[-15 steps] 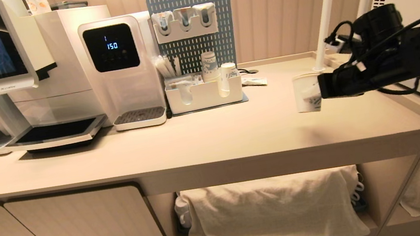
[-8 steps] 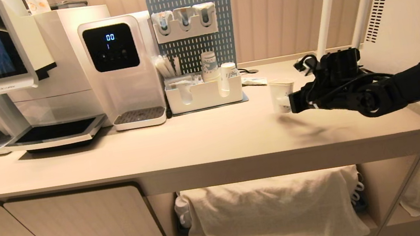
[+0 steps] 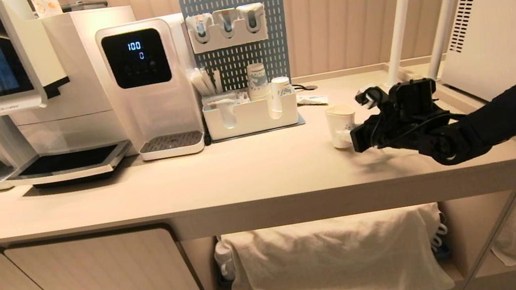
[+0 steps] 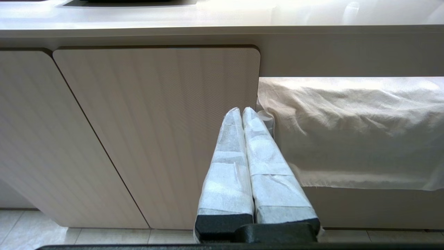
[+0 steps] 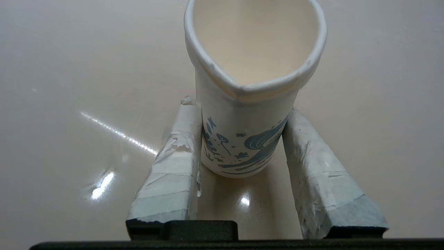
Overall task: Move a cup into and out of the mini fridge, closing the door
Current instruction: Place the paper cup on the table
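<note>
The cup (image 3: 340, 125), white paper with a blue print, stands upright low on the beige counter (image 3: 242, 178), right of the middle. My right gripper (image 3: 350, 135) reaches in from the right and is shut on its lower half. In the right wrist view the taped fingers (image 5: 180, 146) press both sides of the cup (image 5: 239, 146), and its rim is squeezed out of round. The cup's base is at the counter surface; contact cannot be told. The mini fridge (image 3: 496, 27) shows only a white vented side at far right; its door is out of view. My left gripper (image 4: 241, 110) hangs shut before the cabinet front.
A coffee machine (image 3: 22, 73) and a water dispenser (image 3: 146, 80) stand at the back left. A white organiser (image 3: 251, 115) with stacked cups sits before a blue pegboard. Two white poles (image 3: 399, 11) rise behind the gripper. A cloth (image 3: 336, 256) drapes the shelf below.
My right arm has swung left and down, carrying the cup from the air near the counter's right end to low over the counter. The left arm has not moved.
</note>
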Tool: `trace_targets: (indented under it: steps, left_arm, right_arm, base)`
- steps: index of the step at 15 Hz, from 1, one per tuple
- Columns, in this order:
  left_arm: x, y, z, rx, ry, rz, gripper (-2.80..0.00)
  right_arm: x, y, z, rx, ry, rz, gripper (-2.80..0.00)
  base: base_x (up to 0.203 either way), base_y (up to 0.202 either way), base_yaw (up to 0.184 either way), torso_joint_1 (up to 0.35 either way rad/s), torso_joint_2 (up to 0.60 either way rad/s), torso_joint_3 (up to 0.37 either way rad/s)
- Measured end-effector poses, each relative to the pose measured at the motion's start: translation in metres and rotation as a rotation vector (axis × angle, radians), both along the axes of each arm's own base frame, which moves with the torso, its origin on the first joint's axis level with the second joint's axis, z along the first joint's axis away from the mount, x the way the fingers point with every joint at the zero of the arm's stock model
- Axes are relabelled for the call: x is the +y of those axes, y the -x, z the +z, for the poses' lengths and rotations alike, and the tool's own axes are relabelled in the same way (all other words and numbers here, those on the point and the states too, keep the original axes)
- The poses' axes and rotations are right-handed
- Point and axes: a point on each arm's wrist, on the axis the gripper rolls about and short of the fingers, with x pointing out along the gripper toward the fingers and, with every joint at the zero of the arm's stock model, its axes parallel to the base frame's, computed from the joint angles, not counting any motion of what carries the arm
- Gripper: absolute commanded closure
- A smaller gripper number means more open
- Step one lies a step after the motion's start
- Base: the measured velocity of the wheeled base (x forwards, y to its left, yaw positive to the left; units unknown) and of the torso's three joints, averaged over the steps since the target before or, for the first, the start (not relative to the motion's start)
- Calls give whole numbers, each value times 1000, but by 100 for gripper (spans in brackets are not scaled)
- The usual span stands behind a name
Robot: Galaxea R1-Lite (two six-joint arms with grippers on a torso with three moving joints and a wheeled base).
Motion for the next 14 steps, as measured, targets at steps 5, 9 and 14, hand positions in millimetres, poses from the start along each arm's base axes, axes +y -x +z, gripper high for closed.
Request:
trace_targets:
  steps: [5,9,14]
  left_arm:
    - [0,0,0,0,0,0,0]
    - [0,0,0,0,0,0,0]
    - [0,0,0,0,0,0,0]
  right_arm:
    - [-1,3,-11,2,-13,-4,-280]
    - [-3,9,-11,15,-18,-5,-280]
    - [-13,33,27,70,-66,12,0]
  base:
    - [0,0,0,0,0,0]
    - [0,0,0,0,0,0]
    - [0,0,0,0,0,0]
